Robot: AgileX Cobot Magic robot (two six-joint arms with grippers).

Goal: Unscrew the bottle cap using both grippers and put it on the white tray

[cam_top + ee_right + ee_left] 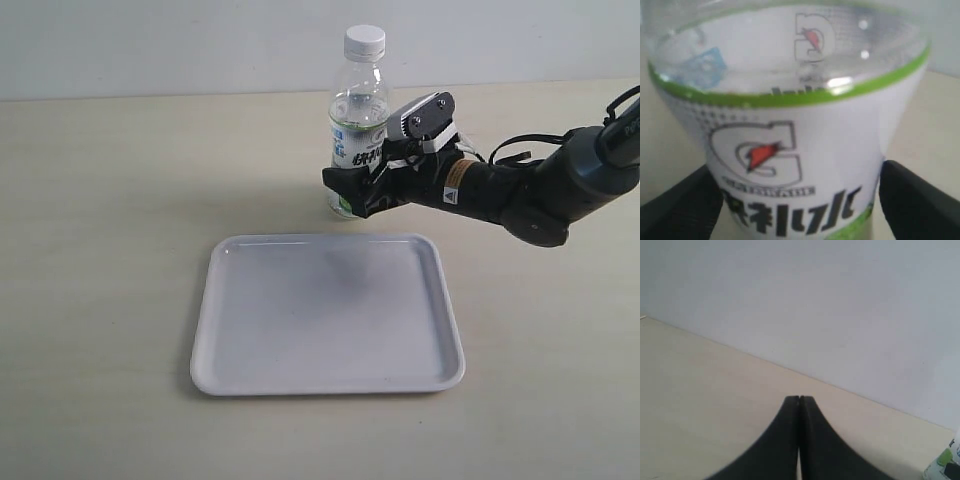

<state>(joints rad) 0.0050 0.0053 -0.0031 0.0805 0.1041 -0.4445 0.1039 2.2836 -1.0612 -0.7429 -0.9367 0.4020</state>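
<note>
Bottle (358, 110) upright beside white tray (330, 320), clamped by right gripper (350, 195); left gripper (799, 407) closed.

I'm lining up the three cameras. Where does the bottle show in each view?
Exterior: the bottle stands at top centre, behind the white tray.
Left wrist: only a sliver of it shows, in that picture's lower right corner.
Right wrist: it fills the picture, seen close up.
Shared landmark: its white-green label.

Seemingly wooden table (120, 180): white tray (330, 385), bottle (358, 120)
</note>
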